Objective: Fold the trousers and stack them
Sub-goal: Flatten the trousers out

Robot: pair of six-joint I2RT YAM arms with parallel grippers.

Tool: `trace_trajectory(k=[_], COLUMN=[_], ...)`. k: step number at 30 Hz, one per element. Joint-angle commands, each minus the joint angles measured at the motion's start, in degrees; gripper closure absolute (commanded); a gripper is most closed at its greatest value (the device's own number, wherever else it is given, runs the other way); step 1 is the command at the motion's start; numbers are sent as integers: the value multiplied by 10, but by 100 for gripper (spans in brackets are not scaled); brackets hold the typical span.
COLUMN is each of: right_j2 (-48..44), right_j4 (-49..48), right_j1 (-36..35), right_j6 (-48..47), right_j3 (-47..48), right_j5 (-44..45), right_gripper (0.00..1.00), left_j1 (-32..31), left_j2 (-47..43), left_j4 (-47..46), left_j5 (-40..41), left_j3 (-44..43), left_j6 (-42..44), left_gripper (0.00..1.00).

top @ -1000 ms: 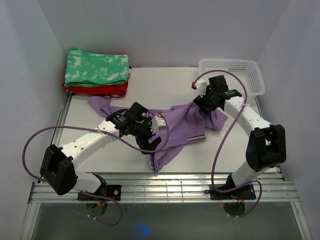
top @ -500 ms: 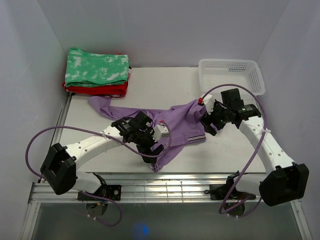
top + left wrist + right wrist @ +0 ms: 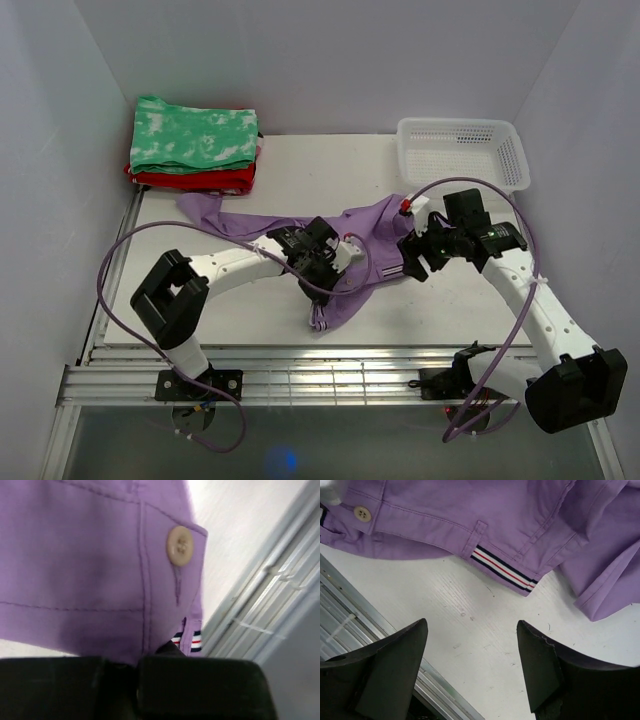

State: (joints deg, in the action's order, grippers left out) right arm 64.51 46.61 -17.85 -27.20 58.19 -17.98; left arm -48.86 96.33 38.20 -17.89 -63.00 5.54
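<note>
Finds the left gripper (image 3: 335,275) (image 3: 137,672) pinched almost fully together on the waistband of the plain lavender soft-fabric trousers (image 3: 375,225) (image 3: 75,555) (image 3: 470,505), with cloth running down into the black fingers (image 3: 200,690) below a round cream button (image 3: 180,545). Shows the right gripper (image 3: 412,262) (image 3: 471,625) spread wide and holding nothing, hovering over the bare white tabletop (image 3: 485,645) just beside the waistband's striped navy, white and red tab (image 3: 502,570), clear of the cloth. Places the trousers mid-table, one leg trailing toward the far left, the rest bunched between the two grippers and dipping toward the grey metal rails (image 3: 330,375) at the near edge. Has the left forearm running along the near side of that trailing leg. Notes a green-and-white mottled folded garment (image 3: 195,135) stacked on a red folded garment (image 3: 195,180) in the far left corner, near the leg's tip, and a white plastic lattice basket (image 3: 460,150) in the far right corner, apart from the trousers. Differs from a second ago in the left fingers, then wide open above the cloth and further left, and in the right gripper, then up in the fabric at the trousers' far right part, now drawn nearer and off it, with the lifted cloth there lying lower.
</note>
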Motion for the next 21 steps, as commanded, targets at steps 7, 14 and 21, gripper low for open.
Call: trace_trajectory(k=[7, 14, 21], right_j2=[3, 39, 36], right_j4=[60, 85, 12], right_j1=[91, 166, 171], right_j6=[152, 267, 401], right_j3=[136, 156, 79], right_j5=[-140, -304, -392], right_gripper=[25, 19, 9], left_j1=[38, 38, 39], left_j2=[-60, -56, -31], left_j4=[-72, -167, -177], left_j5=[-236, -252, -223], left_j3=[-164, -164, -189], left_j6=[-154, -216, -221], left_gripper=[100, 100, 100])
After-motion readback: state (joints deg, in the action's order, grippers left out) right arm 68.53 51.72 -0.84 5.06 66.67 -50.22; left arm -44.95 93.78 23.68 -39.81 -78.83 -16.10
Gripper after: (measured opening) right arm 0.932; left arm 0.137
